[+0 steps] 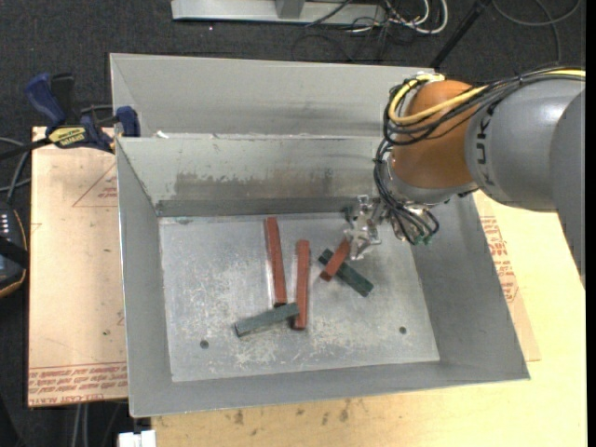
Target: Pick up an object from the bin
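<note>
My gripper (363, 231) hangs low in the bin's right half, close to the back wall. Just below and left of it a short red block (336, 260) lies tilted, its upper end right by the gripper's tip. That block rests across a dark green block (352, 278). Whether the gripper touches the red block cannot be made out.
Two long red sticks (274, 259) (302, 283) lie side by side in the middle of the bin. A grey-green stick (265, 321) lies across their lower ends. The arm with its orange cover and cables reaches in from the right.
</note>
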